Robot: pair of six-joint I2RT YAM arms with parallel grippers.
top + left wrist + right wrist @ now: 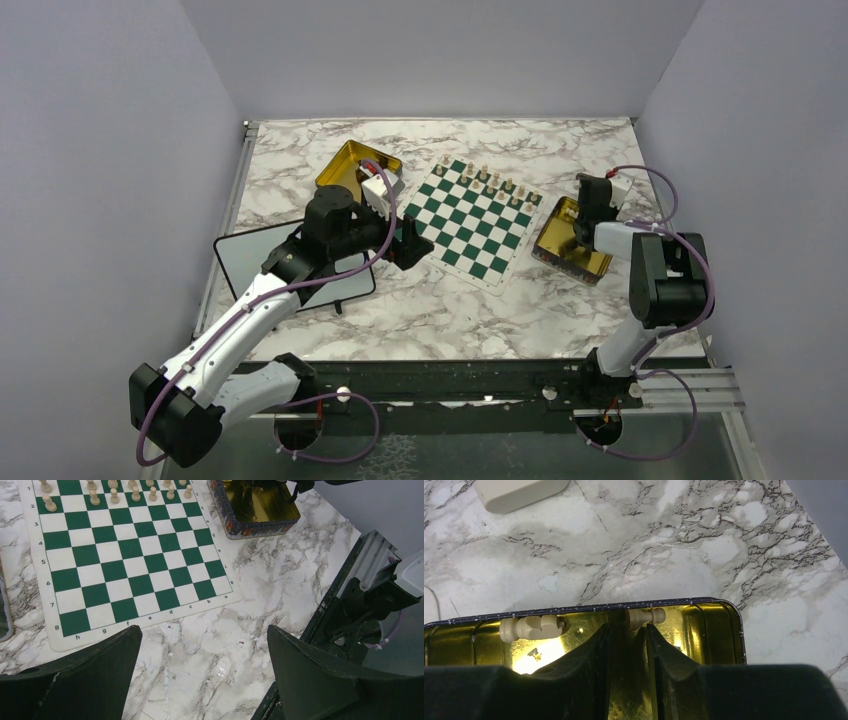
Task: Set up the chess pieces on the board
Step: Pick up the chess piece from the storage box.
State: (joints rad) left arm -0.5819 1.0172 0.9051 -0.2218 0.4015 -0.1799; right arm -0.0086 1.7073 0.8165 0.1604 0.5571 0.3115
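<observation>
I see left tool point(204, 630) wide apart over table point(430, 310) at 8 o'clock of board point(470, 225); beige chess pieces point(483, 178) line its 1 o'clock edge. My right tool point(628, 627) is slightly apart inside gold tin point(719, 630), 3 o'clock of board.

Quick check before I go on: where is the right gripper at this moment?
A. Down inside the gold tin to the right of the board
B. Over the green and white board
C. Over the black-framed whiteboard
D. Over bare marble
A. The right wrist view shows the right gripper reaching into the gold tin, its tips just short of a beige piece lying on its side against the tin's wall.
</observation>
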